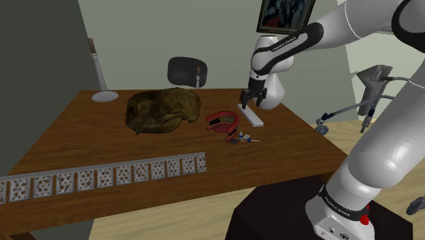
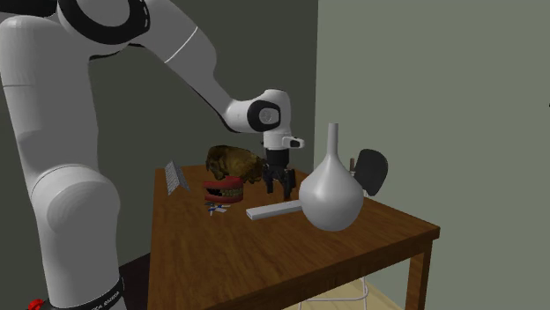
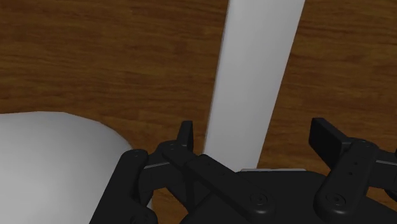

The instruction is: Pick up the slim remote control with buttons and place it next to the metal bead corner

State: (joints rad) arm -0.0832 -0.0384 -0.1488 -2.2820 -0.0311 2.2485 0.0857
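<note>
Dark wooden table (image 1: 293, 146) in a grey-walled room, with the white arm reaching across it from the stand. The black gripper (image 3: 254, 133) points straight down with its fingers (image 3: 185, 135) spread wide. It is lined up so the slim white remote (image 3: 254, 76) runs between them with a gap on either side. Nothing is gripped yet. In the shoulder view the gripper (image 1: 246, 102) hangs close over the far end of the remote (image 1: 253, 118), which lies flat on the wood. The straddling stance looks chosen to close across the narrow width, the easy way to pinch such a slab.

The forearm slopes down from a raised elbow to a vertical wrist. A red jaw-shaped object (image 1: 222, 121) lies just beside the remote toward the shoulder view's left, with small blue-and-white bits (image 1: 242, 140) in front of it. A brown lumpy mass (image 1: 163, 111) sits further left.

The perforated metal bead corner (image 1: 102, 178) stretches along the near edge, well apart from the remote. The carry will probably have to lift clear of the red object.
</note>
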